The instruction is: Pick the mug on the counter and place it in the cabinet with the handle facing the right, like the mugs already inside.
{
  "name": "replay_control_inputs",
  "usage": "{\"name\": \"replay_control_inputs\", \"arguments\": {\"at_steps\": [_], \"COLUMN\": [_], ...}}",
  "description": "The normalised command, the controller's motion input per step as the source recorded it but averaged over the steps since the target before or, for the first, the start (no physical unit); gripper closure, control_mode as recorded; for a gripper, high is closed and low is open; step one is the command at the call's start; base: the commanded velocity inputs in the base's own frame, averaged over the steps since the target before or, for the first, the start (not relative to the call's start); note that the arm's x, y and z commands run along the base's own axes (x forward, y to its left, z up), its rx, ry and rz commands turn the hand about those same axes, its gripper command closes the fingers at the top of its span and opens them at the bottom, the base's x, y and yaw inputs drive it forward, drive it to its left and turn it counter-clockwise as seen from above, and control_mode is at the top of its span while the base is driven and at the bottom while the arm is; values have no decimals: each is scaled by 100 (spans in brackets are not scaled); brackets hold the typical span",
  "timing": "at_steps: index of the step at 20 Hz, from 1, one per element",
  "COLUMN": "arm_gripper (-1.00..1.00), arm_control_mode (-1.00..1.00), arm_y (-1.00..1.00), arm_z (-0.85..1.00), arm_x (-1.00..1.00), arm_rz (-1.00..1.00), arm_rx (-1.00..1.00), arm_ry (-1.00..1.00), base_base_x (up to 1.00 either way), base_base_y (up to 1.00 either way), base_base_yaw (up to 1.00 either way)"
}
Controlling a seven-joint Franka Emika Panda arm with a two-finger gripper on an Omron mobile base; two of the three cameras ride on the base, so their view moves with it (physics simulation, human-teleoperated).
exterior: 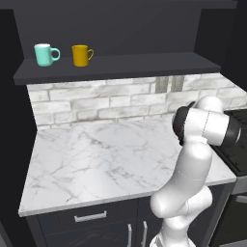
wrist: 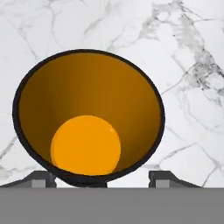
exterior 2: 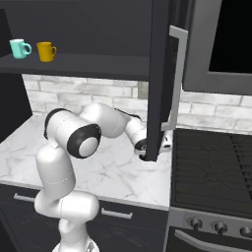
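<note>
Gripper straddling mug on bench, jaws apparently wide, not yet clamped; handle hidden, risking a skewed, slipping grasp.

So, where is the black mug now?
In the hand view the black mug stands upright on the white marble counter, directly below the claw, its orange inside facing the camera.

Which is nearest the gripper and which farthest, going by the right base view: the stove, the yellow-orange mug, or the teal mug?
1. Stove, just right of the gripper.
2. Yellow-orange mug, up on the cabinet shelf, far left.
3. Teal mug, same shelf, farther left.
</note>
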Motion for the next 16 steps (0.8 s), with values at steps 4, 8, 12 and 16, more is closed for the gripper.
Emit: {"name": "replay_control_inputs", "arguments": {"at_steps": [4,8,12,16], "arm_gripper": [100,100,100,100], "arm_control_mode": [-100,-100,-100,-100], "arm_y": [0,0,4,38], "arm_z": [-14,-23,-12,0], "arm_x": [34,30,8,-2], "arm_rz": [6,6,7,5], "arm_rx": [3,5,2,0], "arm_ry": [0,0,0,-2], "base_base_x": [0,0,0,0], "base_base_y": [0,0,0,0], "base_base_yaw": [0,0,0,0]}}
